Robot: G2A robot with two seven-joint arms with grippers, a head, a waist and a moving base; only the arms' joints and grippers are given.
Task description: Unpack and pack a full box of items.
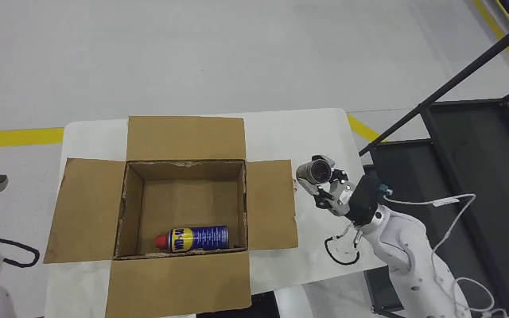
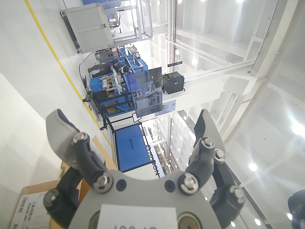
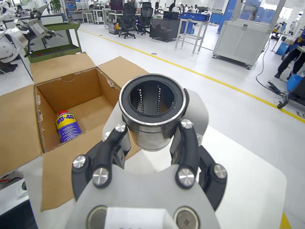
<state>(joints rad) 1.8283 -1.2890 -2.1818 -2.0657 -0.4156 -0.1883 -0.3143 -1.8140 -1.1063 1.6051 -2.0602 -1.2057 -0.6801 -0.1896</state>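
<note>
Steel bearing point(image 3: 150, 141) sits clamped between the right pincer's point(image 3: 154, 120) fingers, hollow end facing toward the wrist, above the bench point(image 1: 318, 135) just beside the open cardboard box point(image 1: 187, 170). A spray can point(image 1: 197, 237) lies inside the box. The left pincer point(image 2: 131, 122) stands apart.

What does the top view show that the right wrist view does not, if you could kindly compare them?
Top view: a black cable loop near the right arm, and a dark metal frame beside the table. Right wrist view: ball rows inside the bore of the metal cylinder, and a green cart beyond the box. Both: the spray can lying in the box, and the right gripper shut on the cylinder.
</note>
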